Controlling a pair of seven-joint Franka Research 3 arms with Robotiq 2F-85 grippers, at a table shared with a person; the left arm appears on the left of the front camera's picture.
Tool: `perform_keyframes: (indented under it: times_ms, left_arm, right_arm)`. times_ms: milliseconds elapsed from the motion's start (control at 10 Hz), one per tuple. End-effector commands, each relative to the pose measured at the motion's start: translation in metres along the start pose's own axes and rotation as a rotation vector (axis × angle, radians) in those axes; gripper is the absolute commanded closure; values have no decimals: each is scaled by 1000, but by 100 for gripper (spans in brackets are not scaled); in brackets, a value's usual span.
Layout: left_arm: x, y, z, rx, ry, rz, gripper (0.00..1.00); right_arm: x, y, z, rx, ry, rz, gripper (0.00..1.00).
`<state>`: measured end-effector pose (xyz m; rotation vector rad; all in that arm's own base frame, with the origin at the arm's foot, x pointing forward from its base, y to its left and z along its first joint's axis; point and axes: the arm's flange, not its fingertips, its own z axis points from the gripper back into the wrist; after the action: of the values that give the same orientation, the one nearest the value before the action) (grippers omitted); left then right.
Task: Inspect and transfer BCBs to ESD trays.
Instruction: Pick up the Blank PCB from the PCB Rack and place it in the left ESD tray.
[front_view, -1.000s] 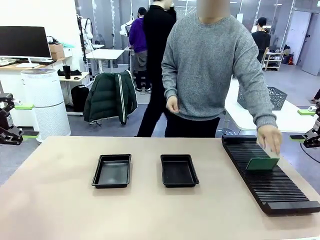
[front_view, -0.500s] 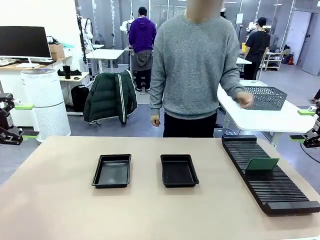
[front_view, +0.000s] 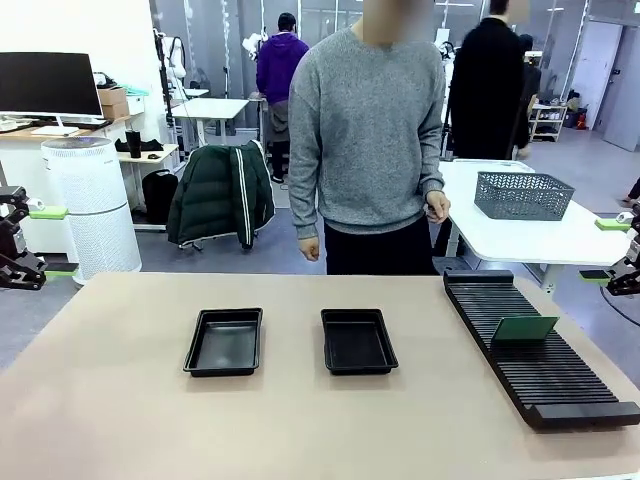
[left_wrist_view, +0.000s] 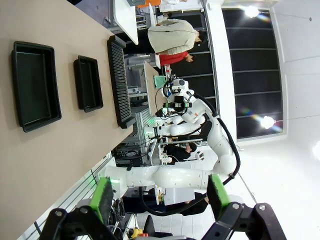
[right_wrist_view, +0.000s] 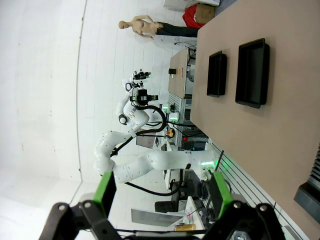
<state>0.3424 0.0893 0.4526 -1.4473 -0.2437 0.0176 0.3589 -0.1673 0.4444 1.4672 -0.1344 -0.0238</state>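
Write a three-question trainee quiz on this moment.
1. True or false: the left tray and the right tray are both filled.
2. Where is the board? A: standing in the rack. B: in the left tray. C: in the right tray.
3. Left gripper and right gripper: open or shut?
Key: 1 false, both are empty. 2 A. 3 both open.

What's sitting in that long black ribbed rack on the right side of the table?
One green circuit board stands in a slot of the rack, near its middle. The board's bottom edge is hidden between the ribs.
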Motion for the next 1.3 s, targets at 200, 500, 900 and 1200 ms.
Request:
perform_keyframes:
  times_ms: [200, 500, 900, 1200]
  left_arm:
    - [0, 0, 0, 1, -2, 0, 0]
    - [0, 0, 0, 1, -2, 0, 0]
    - [0, 0, 0, 1, -2, 0, 0]
    - [0, 0, 0, 1, -2, 0, 0]
  right_arm:
    - [4, 31, 1, -140, 0, 69, 0]
    - [13, 64, -1, -267, 18, 146, 0]
    - [24, 101, -23, -637, 226, 498, 0]
    - [28, 108, -41, -785, 428, 805, 0]
